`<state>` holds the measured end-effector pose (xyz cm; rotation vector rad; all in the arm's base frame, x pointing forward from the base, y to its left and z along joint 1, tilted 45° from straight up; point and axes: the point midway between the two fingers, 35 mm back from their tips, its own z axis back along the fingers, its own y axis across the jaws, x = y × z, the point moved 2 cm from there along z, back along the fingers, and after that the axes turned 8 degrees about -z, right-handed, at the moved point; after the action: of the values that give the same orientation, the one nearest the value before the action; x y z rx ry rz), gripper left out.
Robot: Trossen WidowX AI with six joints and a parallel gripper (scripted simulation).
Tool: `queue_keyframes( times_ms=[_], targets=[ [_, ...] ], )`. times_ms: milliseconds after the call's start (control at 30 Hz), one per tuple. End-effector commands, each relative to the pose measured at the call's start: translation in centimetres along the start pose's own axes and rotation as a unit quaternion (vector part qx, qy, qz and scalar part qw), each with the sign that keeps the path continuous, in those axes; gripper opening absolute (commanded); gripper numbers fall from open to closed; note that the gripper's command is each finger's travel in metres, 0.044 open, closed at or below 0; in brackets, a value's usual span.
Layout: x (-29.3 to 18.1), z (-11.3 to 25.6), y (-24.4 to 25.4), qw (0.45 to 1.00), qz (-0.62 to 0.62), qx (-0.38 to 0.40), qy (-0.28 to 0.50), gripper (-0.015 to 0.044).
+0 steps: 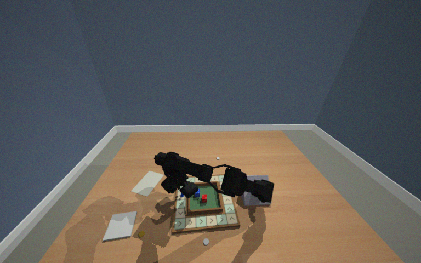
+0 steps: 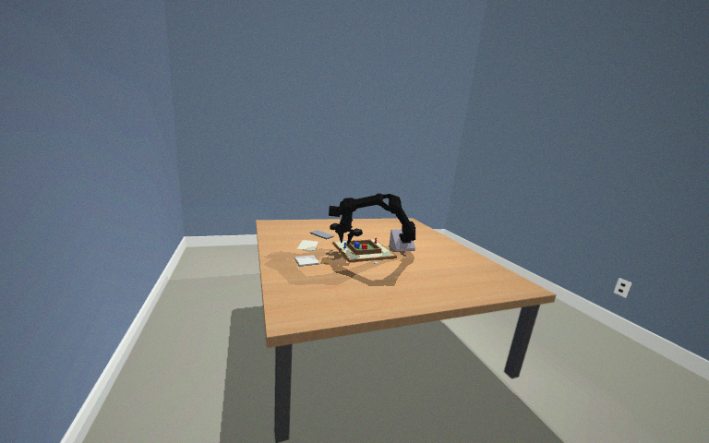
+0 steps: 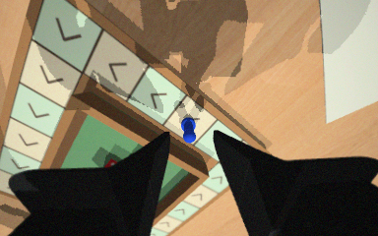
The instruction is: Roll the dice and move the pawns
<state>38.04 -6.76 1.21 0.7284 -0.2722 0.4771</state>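
Observation:
My gripper [image 2: 345,241] [image 3: 191,135] is open and empty, pointing down over the blue pawn [image 1: 181,194] [image 2: 344,245] [image 3: 188,129]. The pawn stands upright on a cream square of the board's left column, between and just ahead of the fingertips in the wrist view. The red pawn [image 2: 375,240] stands at the board's far right side; the arm hides it in the top view. The blue die [image 1: 197,193] [image 2: 356,245] and the red die [image 1: 204,198] [image 2: 365,246] lie in the green-floored tray [image 1: 205,211]. Their numbers are too small to read.
The board [image 1: 206,230] surrounds the tray's raised wooden walls. The arm's grey base block [image 1: 259,177] is at the right. A white pad [image 1: 119,226] [image 2: 306,259], a pale sheet [image 1: 147,183] [image 2: 307,245], a grey slab [image 2: 321,233] and a gold disc [image 1: 141,234] lie left. Pale discs [image 1: 205,241] [image 1: 217,158] lie in front and behind.

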Motion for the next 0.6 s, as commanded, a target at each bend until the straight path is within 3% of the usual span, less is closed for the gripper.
queue_keyframes(
  times_ms=[0,267,433,567],
  targets=[
    [0.0,-0.7,0.1,1.000,-0.002,0.003,-0.001,0.0200],
    [0.0,-1.8,0.2,1.000,-0.002,0.003,-0.001,0.0200],
    [0.0,-1.8,0.2,1.000,-0.002,0.003,-0.001,0.0069],
    [0.0,-1.8,0.2,1.000,-0.002,0.003,-0.001,0.0042]
  ],
)
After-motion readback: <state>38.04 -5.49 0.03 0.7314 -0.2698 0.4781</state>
